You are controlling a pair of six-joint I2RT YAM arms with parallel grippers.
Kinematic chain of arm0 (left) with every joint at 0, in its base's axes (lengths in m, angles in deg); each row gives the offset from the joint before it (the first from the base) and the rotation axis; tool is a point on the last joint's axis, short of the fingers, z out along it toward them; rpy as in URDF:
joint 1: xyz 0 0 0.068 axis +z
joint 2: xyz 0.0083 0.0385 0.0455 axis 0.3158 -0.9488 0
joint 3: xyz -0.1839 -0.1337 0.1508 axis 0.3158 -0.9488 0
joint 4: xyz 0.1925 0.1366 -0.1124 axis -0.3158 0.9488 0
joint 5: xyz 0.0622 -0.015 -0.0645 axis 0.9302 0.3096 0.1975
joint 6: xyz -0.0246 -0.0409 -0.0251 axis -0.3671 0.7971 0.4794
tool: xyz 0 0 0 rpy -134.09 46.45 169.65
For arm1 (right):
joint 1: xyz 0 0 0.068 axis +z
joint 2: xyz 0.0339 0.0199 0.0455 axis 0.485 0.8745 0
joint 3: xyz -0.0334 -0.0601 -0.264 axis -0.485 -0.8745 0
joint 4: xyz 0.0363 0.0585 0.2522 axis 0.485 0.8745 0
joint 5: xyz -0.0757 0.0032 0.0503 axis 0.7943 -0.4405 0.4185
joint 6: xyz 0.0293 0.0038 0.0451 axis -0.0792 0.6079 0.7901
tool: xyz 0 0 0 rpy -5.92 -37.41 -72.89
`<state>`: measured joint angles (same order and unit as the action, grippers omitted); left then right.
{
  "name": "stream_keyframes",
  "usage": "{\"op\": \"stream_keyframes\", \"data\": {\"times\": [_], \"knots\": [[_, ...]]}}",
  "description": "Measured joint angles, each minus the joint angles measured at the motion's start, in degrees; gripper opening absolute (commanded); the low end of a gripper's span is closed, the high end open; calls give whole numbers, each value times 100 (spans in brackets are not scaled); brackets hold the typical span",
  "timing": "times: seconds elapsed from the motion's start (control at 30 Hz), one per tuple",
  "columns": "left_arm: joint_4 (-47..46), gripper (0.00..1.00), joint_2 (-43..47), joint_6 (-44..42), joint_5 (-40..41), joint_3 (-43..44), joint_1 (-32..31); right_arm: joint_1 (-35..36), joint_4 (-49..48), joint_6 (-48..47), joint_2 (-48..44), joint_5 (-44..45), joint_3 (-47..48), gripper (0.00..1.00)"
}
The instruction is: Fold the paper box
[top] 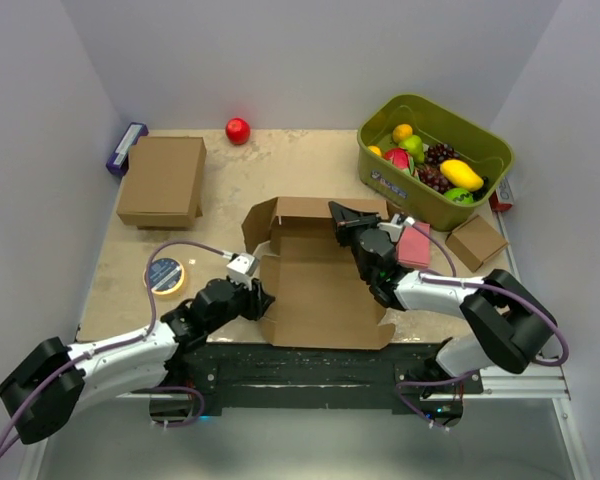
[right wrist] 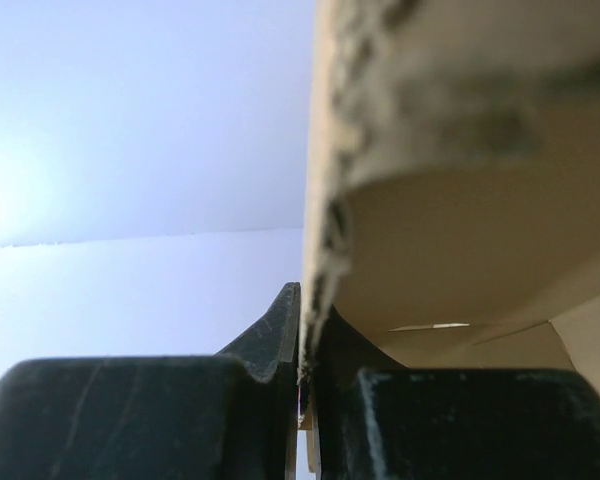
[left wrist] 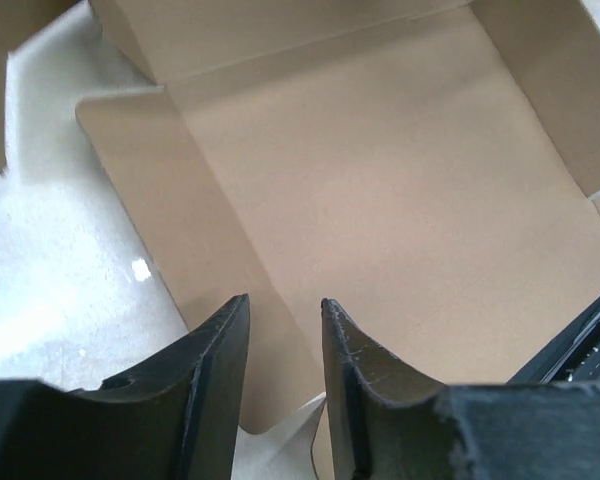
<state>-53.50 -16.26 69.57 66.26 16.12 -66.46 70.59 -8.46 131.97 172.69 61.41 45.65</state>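
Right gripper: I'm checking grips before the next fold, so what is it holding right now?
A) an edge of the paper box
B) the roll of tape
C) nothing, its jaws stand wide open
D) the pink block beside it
A: in the right wrist view the right gripper is pinched shut on a thin cardboard edge of the paper box, with the jaws pressed against both faces of it.
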Motion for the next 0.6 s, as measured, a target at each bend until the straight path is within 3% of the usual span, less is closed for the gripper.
{"op": "stream_keyframes", "data": {"times": [0.47, 0.6], "knots": [[-846, 36, -474, 776, 267, -728, -2, 0, 136, -46, -208, 26, -48, 7], [-907, 49, -503, 866, 297, -723, -2, 0, 212, -48, -328, 50, -140, 8]]}}
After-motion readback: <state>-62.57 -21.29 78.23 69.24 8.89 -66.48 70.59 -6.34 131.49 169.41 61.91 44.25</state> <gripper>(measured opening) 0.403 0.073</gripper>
